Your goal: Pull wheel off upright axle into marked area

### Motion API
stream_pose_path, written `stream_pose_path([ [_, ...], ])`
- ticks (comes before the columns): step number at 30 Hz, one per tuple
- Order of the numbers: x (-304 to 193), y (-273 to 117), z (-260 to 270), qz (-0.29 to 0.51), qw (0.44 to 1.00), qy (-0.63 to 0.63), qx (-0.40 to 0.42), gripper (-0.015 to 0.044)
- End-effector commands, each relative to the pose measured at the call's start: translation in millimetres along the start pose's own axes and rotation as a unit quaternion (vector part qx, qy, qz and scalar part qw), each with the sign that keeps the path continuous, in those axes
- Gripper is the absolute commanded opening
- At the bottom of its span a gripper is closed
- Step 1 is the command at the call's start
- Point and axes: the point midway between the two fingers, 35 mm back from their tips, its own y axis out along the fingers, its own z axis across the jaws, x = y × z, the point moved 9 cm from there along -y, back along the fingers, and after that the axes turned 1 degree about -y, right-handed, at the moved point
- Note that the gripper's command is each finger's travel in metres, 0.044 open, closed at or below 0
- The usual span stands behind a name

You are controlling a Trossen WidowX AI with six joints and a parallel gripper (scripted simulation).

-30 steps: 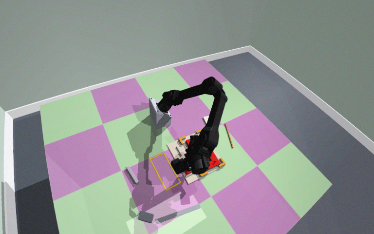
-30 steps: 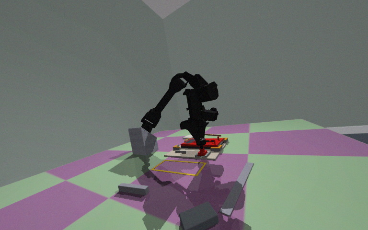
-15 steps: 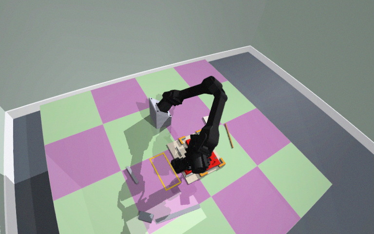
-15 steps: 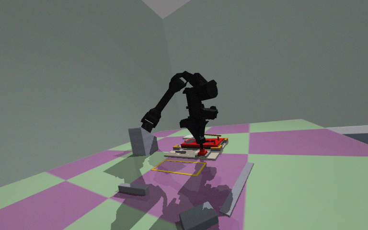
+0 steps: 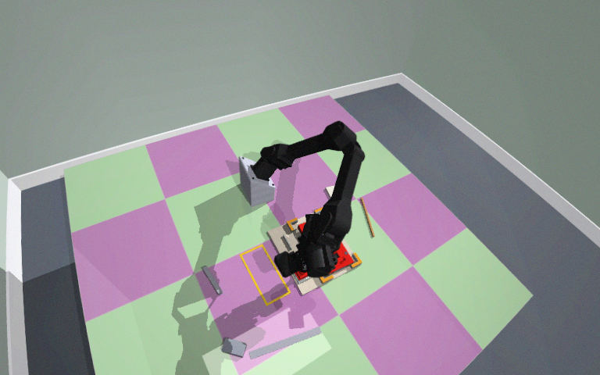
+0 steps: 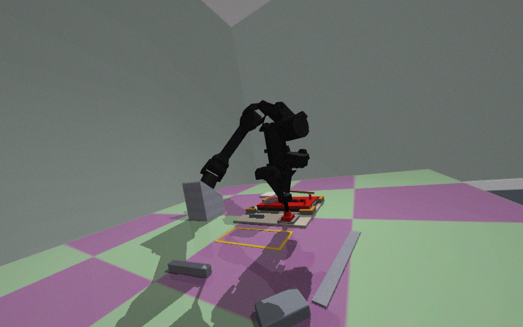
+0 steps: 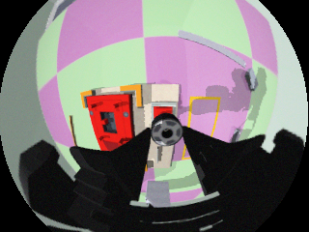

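The scene is enclosed by plain grey-green walls (image 6: 115, 96), which meet in a corner behind the arm in the exterior view. A dark grey table (image 5: 464, 145) with a raised pale rim (image 5: 495, 145) is seen from above, and most of it is covered by a checkered mat (image 5: 398, 318) of pink and green squares. Broad shadows of the arm are cast across the near squares.

The black arm (image 5: 344, 176) is mounted on a grey wedge-shaped block (image 5: 256, 185) and is bent over a beige board (image 6: 265, 220) carrying a red fixture (image 6: 304, 201) with orange corner pieces. Just beside the board, on a pink square, the marked area (image 5: 264, 273) is outlined in yellow.

The gripper (image 7: 169, 134) is pointed down over the near edge of the board, and its fingers are closed partway on the wheel (image 7: 166, 131), a small grey disc with a dark centre seen between them in the wrist view. The wheel is held above the board, over a small red base (image 6: 287, 216); whether it is free of the axle cannot be told. It lies outside the yellow outline.

A long grey bar (image 6: 336, 268), a short grey block (image 6: 188, 268), a grey chunk (image 6: 281, 308) and a thin brown rod (image 5: 367, 217) are scattered over the mat.
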Motion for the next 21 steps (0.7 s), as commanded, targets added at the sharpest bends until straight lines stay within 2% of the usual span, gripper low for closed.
stream_pose_path([
  [1,0.6,-3.2,0.3,-0.002,1.000,-0.003,-0.003,0.0000],
  [11,0.4,-8.1,0.3,-0.002,1.000,-0.003,-0.003,0.0000],
  [18,-3.7,-38.6,1.1,-0.002,1.000,-0.003,-0.003,0.0000],
  [21,-4.8,-30.7,-1.9,0.003,1.000,0.003,0.001,0.0000],
])
